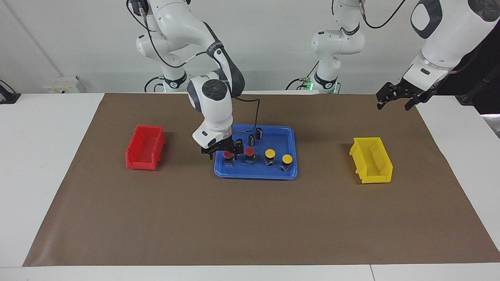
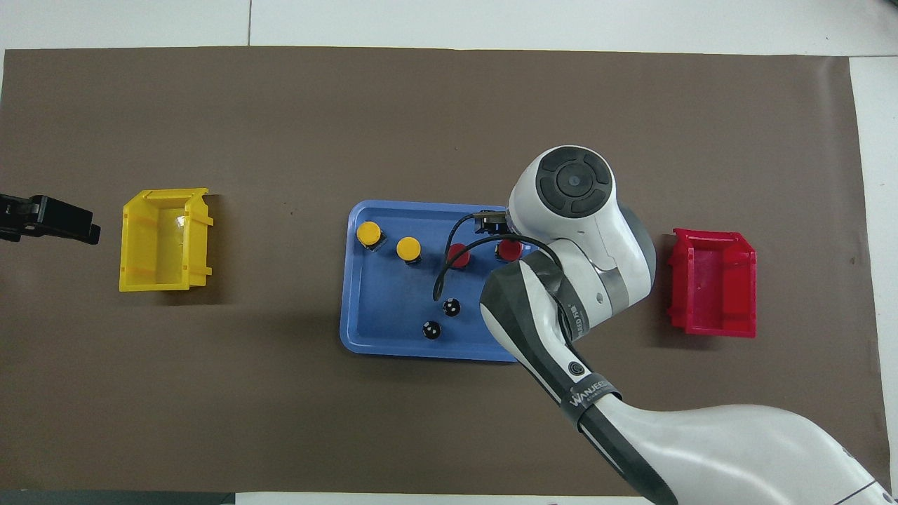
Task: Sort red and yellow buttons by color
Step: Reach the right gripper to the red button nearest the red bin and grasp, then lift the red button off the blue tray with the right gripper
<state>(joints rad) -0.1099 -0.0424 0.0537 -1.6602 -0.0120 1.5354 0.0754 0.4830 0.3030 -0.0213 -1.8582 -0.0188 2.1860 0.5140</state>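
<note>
On the table (image 1: 250, 218), the blue tray (image 1: 287, 134) holds all four buttons in a row. The right gripper (image 1: 222, 150), fingers spread, is still above the end red button (image 1: 228, 155); closing off-centre could topple it into its red neighbour (image 1: 250, 151). The left gripper (image 1: 396, 95) waits, fingers spread, by the yellow bin (image 1: 371, 160).

Blue tray (image 1: 291, 171) — red bin (image 1: 144, 147), yellow bin (image 1: 371, 160).
</note>
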